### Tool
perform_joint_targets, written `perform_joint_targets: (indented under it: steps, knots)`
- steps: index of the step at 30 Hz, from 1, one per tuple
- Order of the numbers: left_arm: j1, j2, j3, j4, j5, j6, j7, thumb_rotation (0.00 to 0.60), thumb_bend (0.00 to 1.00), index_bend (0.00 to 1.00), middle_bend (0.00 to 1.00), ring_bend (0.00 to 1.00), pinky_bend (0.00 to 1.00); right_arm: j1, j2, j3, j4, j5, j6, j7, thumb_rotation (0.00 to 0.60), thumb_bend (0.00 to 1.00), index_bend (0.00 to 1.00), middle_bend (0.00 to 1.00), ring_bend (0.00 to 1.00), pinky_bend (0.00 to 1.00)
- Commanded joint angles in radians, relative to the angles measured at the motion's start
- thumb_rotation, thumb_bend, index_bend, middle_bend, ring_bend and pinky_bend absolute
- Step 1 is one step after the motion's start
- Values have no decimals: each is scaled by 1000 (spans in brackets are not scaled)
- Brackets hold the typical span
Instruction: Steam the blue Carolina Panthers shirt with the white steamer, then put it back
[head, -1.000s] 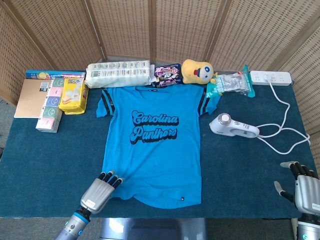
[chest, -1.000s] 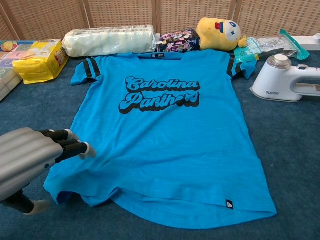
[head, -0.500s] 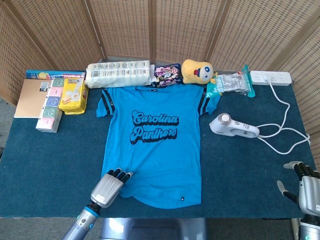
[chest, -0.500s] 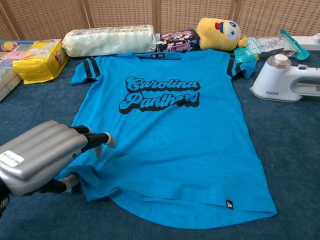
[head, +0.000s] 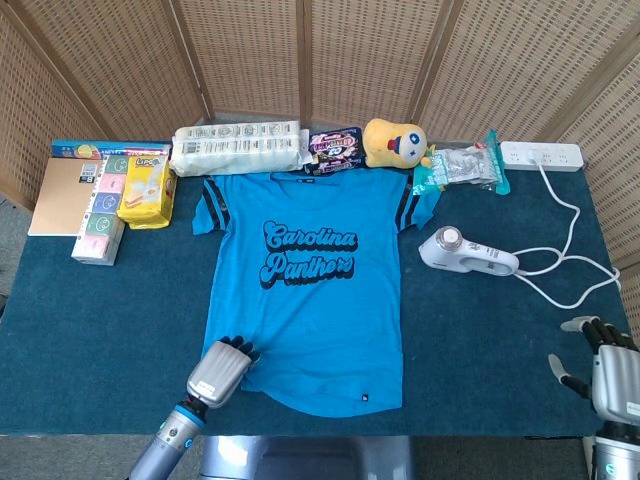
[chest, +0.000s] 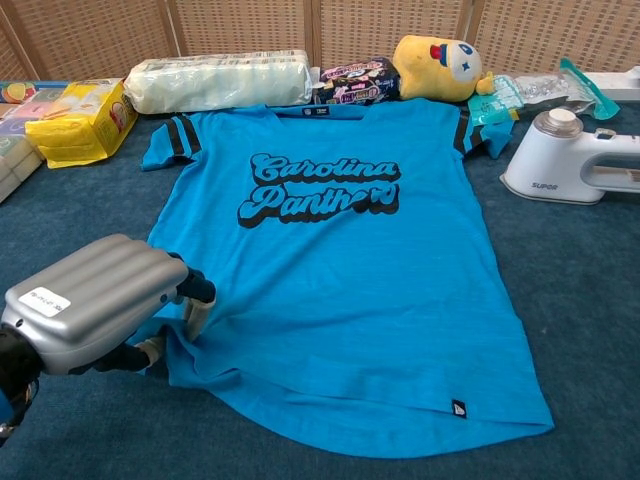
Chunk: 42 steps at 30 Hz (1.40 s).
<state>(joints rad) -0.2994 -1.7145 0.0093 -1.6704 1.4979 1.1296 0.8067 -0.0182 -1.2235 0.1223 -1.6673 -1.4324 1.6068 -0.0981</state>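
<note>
The blue Carolina Panthers shirt (head: 310, 290) lies flat on the dark blue table, printed side up, collar toward the back. My left hand (head: 218, 372) sits on its lower left hem, fingers curled down onto the cloth. In the chest view the left hand (chest: 95, 312) has its thumb tucked under the hem of the shirt (chest: 340, 260), and the cloth is bunched there. The white steamer (head: 465, 254) lies on its side to the right of the shirt, also visible in the chest view as the steamer (chest: 575, 158). My right hand (head: 608, 375) hangs open at the table's front right corner, far from the steamer.
The steamer's white cord (head: 570, 262) loops to a power strip (head: 541, 155) at the back right. Along the back edge lie a tissue pack (head: 238, 147), snack bags (head: 334, 148), a yellow plush toy (head: 394, 142) and a plastic bag (head: 460, 166). Yellow packs and a book (head: 62, 196) sit back left.
My left hand moved right onto the shirt's lower left corner and curled its fingers on the hem, drawing that corner inward. The right hand barely shifted.
</note>
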Motion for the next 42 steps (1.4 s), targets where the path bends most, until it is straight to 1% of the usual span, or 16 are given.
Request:
perform_joint_targets:
  steps: [1,6,8,10,13,16,18,22,24,30,36,42]
  knots:
    - [-5,-2,1,0,-6,2,-3,600,490,582,506,419,561,36,2,23,-15,-8,-29,-10,600,285,398,364,368,378]
    - [-10,1,14,-7,-16,-3,-8,600,491,583,507,419,562,111,1,68,-32,26,-118,-45,600,286,387,352,359,379]
    - [-15,6,20,-11,-24,-12,-2,600,490,583,507,419,562,158,-12,95,-17,51,-173,-51,600,286,324,313,345,389]
    - [-18,11,22,-17,-34,-18,5,600,488,583,507,419,562,190,-26,111,-8,80,-216,-63,600,282,271,289,327,386]
    - [-24,18,22,-25,-48,-20,9,600,483,582,507,419,553,235,-50,133,0,122,-265,-89,600,265,234,277,298,361]
    - [-30,17,19,-26,-56,-20,8,600,481,583,507,419,523,278,-78,154,23,154,-300,-123,600,260,212,264,276,341]
    - [-34,15,18,-25,-60,-21,8,600,481,583,507,420,512,296,-92,160,37,167,-311,-139,600,259,196,258,270,334]
    - [-42,13,18,-23,-68,-22,8,600,479,583,507,419,505,331,-126,169,78,189,-329,-168,600,259,130,244,263,326]
    - [-44,14,18,-23,-73,-22,9,600,478,583,507,420,501,345,-143,172,100,198,-335,-181,600,260,116,240,262,323]
    - [-52,14,21,-26,-86,-20,12,600,477,583,507,420,488,387,-194,180,169,233,-356,-210,600,260,115,233,257,317]
    - [-59,13,23,-25,-100,-20,13,600,476,583,507,420,488,435,-250,185,260,270,-394,-241,600,262,115,233,257,306]
    - [-64,14,25,-26,-116,-15,14,600,476,583,507,419,488,487,-317,194,384,300,-428,-259,600,264,121,234,256,300]
